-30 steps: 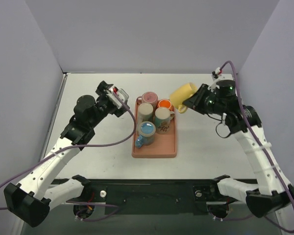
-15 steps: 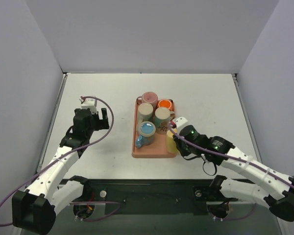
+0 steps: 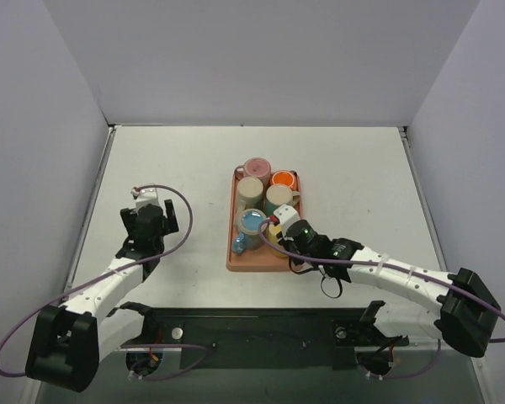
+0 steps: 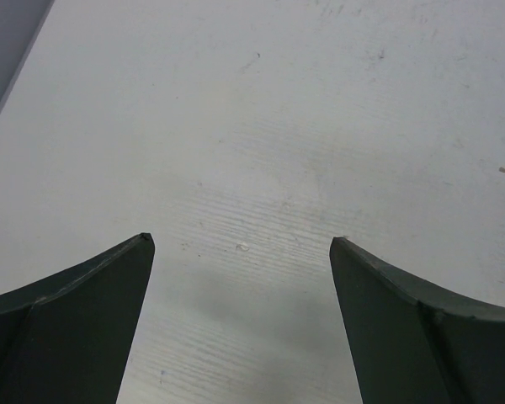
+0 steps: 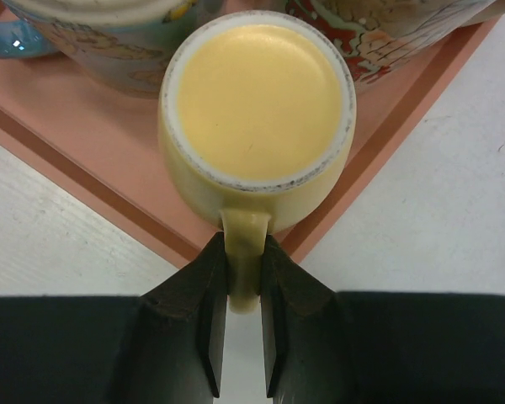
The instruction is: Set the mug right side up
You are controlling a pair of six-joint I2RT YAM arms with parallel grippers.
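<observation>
- The right fingers (image 5: 204, 324) clench the yellow mug (image 5: 257, 126) by its handle. Held aloft at far right a second ago, it is now at the near right corner of the tray (image 3: 261, 263).
- A flat base seems to show, so it is probably not yet upright.
- The left fingers (image 4: 76, 295) are spread and empty above the tabletop (image 4: 320, 101).
</observation>
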